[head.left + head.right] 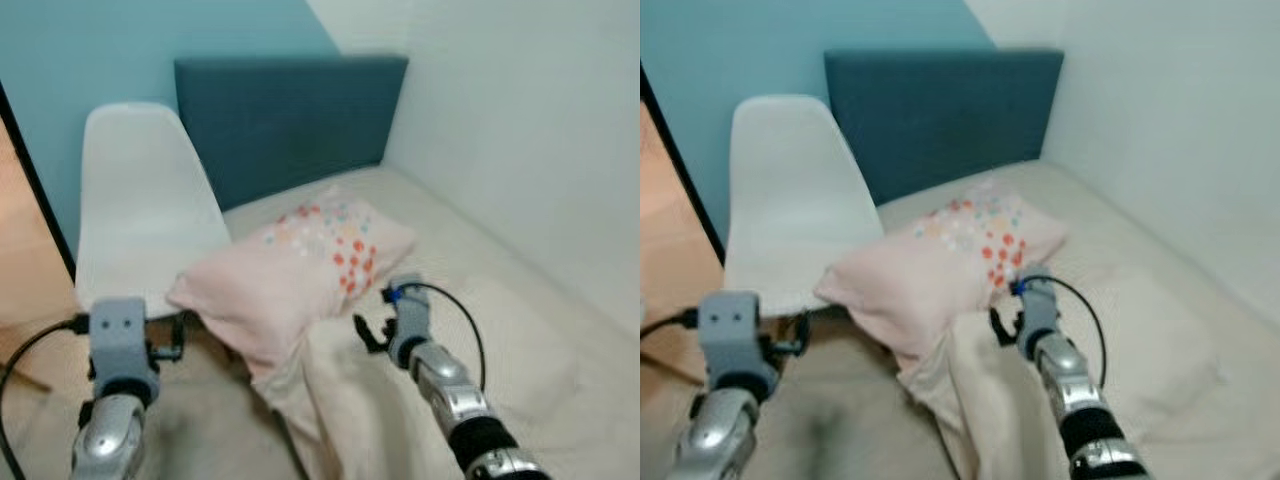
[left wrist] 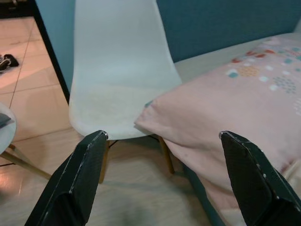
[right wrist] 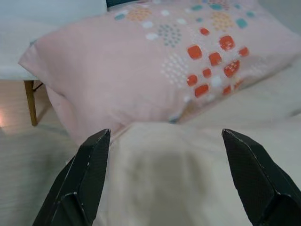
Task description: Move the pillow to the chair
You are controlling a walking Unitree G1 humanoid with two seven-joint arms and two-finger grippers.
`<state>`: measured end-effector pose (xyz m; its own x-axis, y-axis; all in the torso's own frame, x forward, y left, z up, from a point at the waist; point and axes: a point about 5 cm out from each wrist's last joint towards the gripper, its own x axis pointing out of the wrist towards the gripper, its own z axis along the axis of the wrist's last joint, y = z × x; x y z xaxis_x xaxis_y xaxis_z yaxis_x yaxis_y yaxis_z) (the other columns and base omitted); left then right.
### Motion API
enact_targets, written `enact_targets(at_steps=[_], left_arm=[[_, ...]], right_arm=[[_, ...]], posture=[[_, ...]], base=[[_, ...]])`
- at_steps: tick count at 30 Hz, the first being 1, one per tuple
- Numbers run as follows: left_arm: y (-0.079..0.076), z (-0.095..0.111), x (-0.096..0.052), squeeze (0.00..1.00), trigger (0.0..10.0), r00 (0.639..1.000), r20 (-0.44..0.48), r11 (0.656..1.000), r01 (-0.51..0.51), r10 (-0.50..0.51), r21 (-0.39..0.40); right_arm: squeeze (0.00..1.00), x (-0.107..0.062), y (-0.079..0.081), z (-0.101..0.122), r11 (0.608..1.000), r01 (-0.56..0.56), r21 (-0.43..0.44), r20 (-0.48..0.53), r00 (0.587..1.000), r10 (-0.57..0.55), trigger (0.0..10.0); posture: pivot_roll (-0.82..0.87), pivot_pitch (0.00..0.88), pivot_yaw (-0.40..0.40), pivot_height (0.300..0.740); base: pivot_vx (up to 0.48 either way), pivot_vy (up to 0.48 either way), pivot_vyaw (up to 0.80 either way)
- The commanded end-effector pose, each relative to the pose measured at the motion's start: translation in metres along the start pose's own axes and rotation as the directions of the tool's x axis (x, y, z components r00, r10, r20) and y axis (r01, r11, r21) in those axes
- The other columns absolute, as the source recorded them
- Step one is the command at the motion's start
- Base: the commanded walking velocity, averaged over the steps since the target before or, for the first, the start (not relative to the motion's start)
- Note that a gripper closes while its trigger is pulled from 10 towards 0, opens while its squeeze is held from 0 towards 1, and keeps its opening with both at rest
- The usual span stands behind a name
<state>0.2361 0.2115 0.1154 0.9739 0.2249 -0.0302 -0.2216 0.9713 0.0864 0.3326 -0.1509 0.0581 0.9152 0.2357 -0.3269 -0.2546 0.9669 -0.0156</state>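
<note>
Bed point(image 1: 520, 300): occupies the corner against a pale wall; covered in a cream sheet; a dark teal headboard point(image 1: 290, 120) stands upright at its far end; a cream blanket point(image 1: 350, 400) is rumpled over the near edge and hangs toward the floor.

Chair point(image 1: 145, 200): white moulded shell on wooden legs; stands on the tiled floor point(image 2: 28, 94) just beside the bed, on the robot's left, its back toward the blue wall; seat bare apart from the pillow's overhanging corner.

Pillow point(image 1: 300, 265): pale pink, with a patch of orange, teal and white dots toward the headboard end; lies on the bed at its left edge; the plain end juts past the mattress edge and reaches over the chair seat's near corner; whether it touches the seat cannot be told; it is not resting on the chair.

Left gripper point(image 2: 162, 136): raised low and left, in front of the chair and the pillow's overhanging end; fingers point(image 2: 82, 174) spread wide, grasping nothing; the chair seat and pillow corner lie between them in the wrist view, at a gap.

Right gripper point(image 3: 164, 134): held above the rumpled blanket, just short of the pillow's near long side; fingers point(image 3: 87, 176) spread wide, grasping nothing; no contact with the pillow visible.

Shoes point(image 2: 7, 61): a dark pair on the tiles, well apart from the chair.
</note>
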Motion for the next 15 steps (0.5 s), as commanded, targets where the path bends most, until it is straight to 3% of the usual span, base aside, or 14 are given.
enact_targets(at_steps=[1, 7, 15], left_arm=[[-0.0039, 0.0002, 0.0006, 0.0, 10.0, 1.0, -0.001, 1.0, 0.007, -0.007, -0.01], [-0.0032, 0.0005, 0.0006, 0.0, 10.0, 1.0, 0.0, 1.0, 0.002, -0.002, -0.03], [-0.004, 0.0004, 0.0003, 0.0, 10.0, 1.0, 0.003, 1.0, 0.006, -0.006, -0.013]], right_arm=[[0.0, -0.0019, -0.0085, 0.0005, 1.0, 0.02, -0.009, 0.003, 1.0, -0.02, 10.0], [0.0, -0.002, -0.0086, 0.0007, 1.0, 0.018, -0.011, 0.004, 1.0, -0.018, 10.0], [0.0, -0.0033, -0.0134, 0.0, 0.999, 0.049, 0.014, 0.007, 0.999, -0.049, 10.0]], posture=[[0.1, 0.0, -0.104, 0.74], [0.1, 0.0, -0.105, 0.74], [0.1, 0.0, -0.107, 0.74]], base=[[0.0, 0.0, 0.0], [0.0, 0.0, 0.0], [0.0, 0.443, 0.0]])
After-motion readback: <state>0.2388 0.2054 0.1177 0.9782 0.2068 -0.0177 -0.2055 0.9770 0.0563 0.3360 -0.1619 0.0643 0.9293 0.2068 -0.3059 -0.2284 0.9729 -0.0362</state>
